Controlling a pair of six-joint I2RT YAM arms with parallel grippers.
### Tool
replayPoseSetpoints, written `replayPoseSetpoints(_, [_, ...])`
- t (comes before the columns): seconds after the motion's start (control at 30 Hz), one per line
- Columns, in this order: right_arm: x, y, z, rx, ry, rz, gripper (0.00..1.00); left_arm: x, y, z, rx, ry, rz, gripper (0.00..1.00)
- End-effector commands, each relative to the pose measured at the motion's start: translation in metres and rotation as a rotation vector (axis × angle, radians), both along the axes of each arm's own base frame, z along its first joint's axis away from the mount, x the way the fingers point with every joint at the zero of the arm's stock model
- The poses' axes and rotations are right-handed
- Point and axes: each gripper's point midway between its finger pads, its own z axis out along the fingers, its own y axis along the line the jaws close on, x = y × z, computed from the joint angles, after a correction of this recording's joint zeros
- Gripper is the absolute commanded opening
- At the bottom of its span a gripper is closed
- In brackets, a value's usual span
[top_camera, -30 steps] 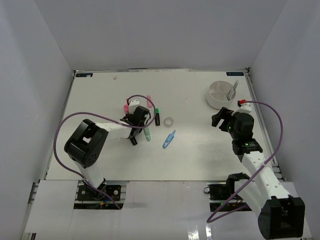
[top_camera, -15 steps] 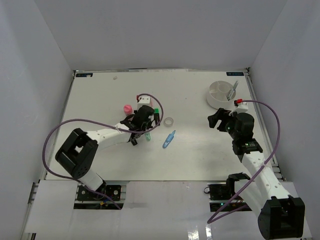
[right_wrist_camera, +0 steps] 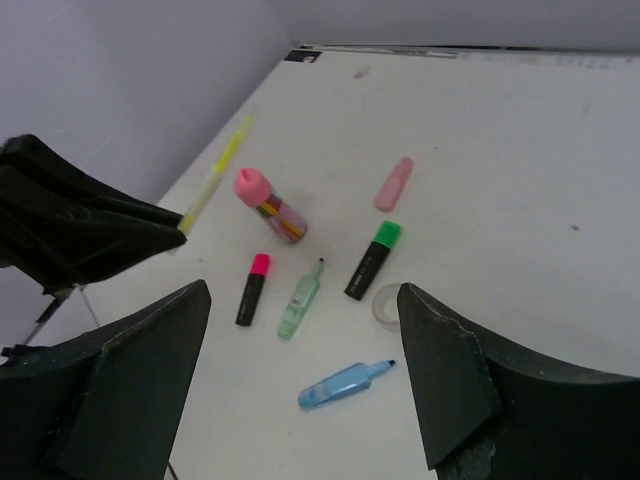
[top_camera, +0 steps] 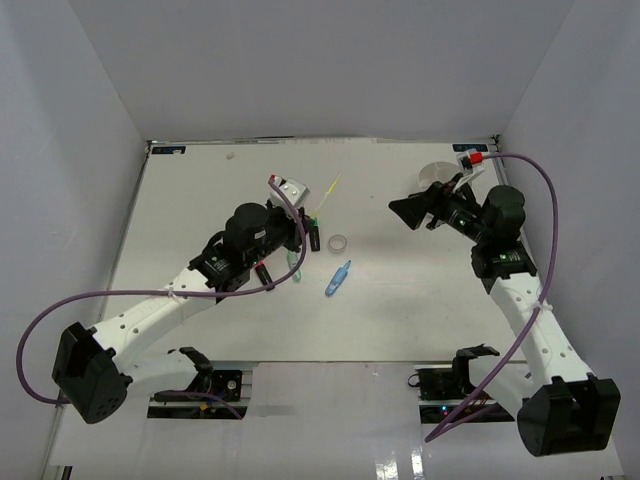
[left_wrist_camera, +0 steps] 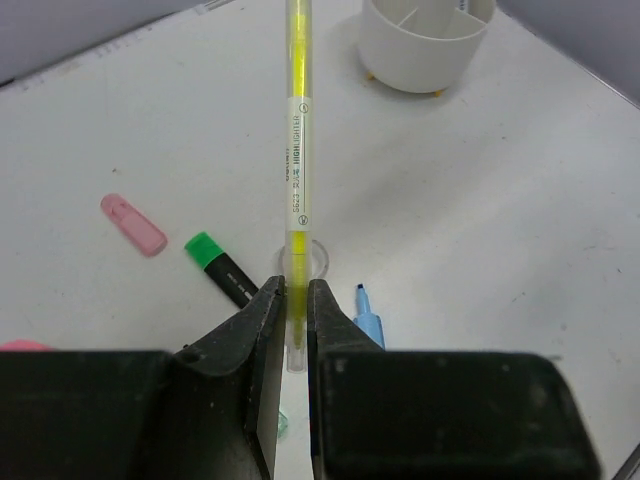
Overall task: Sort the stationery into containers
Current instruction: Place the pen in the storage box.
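My left gripper is shut on a thin yellow pen, which sticks out ahead of the jaws above the table. Below it lie a green-capped black highlighter, a pink eraser, a clear tape ring and a blue pen. The white divided tub stands at the far right. My right gripper hangs open over the table with nothing in it. Its view shows a pink-capped glue stick, a pink-capped highlighter and a green pen.
In the top view the right arm covers most of the tub. White walls close the table on three sides. The loose items cluster left of centre around the tape ring and blue pen.
My left gripper has risen off the table with the yellow pen in its jaws. The right gripper has lifted and swung back and to the left, in front of the tub.
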Motion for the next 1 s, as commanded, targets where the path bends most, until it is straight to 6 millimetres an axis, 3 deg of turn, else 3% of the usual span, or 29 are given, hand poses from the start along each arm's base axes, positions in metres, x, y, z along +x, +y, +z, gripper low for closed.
replayPoseSetpoints(0.0, [-0.011,0.031,0.037,0.074,-0.027,0.181,0.81,-0.022,-0.014,0.013,0.022,-0.105,-0.184,0.07])
replayPoseSetpoints(0.07, [-0.01,0.043,0.049,0.071,-0.044,0.22,0.81,-0.026,-0.015,0.015,0.021,-0.126,-0.21,0.07])
replayPoseSetpoints(0.27, [-0.008,0.089,0.039,0.059,0.01,0.334,0.8,-0.037,-0.018,0.009,0.039,-0.153,-0.284,0.08])
replayPoseSetpoints(0.5, [-0.003,0.112,0.03,0.052,0.056,0.374,0.77,-0.042,-0.015,0.011,0.024,-0.191,-0.289,0.09])
replayPoseSetpoints(0.7, [0.0,0.122,0.024,0.049,0.078,0.391,0.69,-0.044,-0.015,0.011,0.014,-0.197,-0.297,0.09])
replayPoseSetpoints(0.8, [-0.001,0.124,0.023,0.048,0.082,0.402,0.62,-0.044,-0.014,0.012,0.012,-0.204,-0.292,0.09])
replayPoseSetpoints(0.9, [-0.004,0.126,0.022,0.048,0.082,0.419,0.44,-0.043,-0.013,0.011,0.015,-0.205,-0.287,0.09])
replayPoseSetpoints(0.97, [-0.005,0.126,0.022,0.047,0.08,0.418,0.38,-0.042,-0.013,0.009,0.015,-0.2,-0.282,0.09])
